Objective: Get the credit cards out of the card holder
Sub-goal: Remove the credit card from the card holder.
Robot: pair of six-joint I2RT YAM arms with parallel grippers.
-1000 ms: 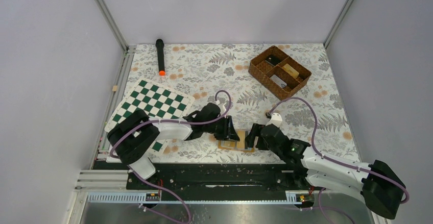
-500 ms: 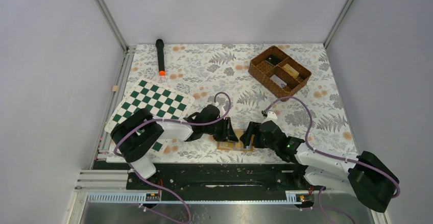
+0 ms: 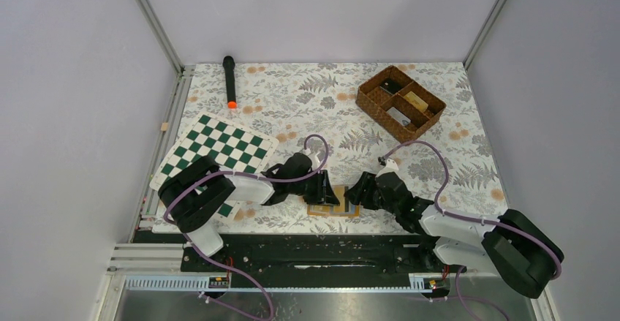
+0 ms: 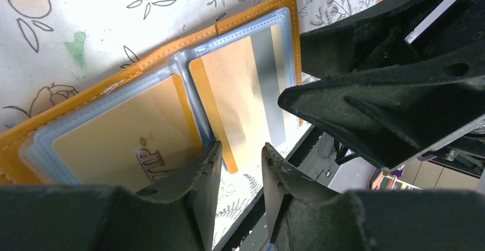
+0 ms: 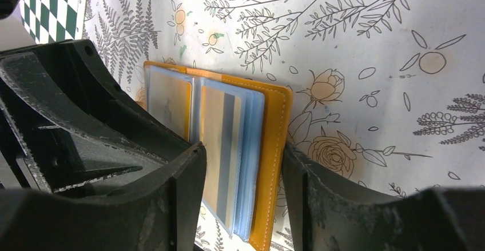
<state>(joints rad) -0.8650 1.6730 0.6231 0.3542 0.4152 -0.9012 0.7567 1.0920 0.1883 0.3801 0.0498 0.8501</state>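
Near edge of the surface [image 3: 292,109], which is spread with a floral cloth: both arms bend inward from their bases and meet over the card holder [image 3: 327,209]. The card holder lies open and flat, its inner side up, just in from the near edge.

Left gripper [image 4: 240,155]: low over the inner edge of the holder, jaws narrow, with a small gap through which a card edge shows. Nothing is seen pinched.

Right gripper [image 5: 243,160]: jaws fairly wide, set astride the outer half of the holder. One finger [image 5: 171,194] is over the clear sleeve, the other just beside the orange stitched border.

The credit cards are both in their clear sleeves, one in each half. The printed card [image 4: 123,134] is beige. The striped card [image 4: 240,99] is beige with a grey band along its length.

Middle ground, left: a green-and-white chessboard [image 3: 219,145], lying flat and partly covered by the left arm.

Far right: a brown wicker basket [image 3: 373,91], with small things in its compartments.

Far left: a black stick [image 3: 229,76] with an orange end, lying on the cloth.
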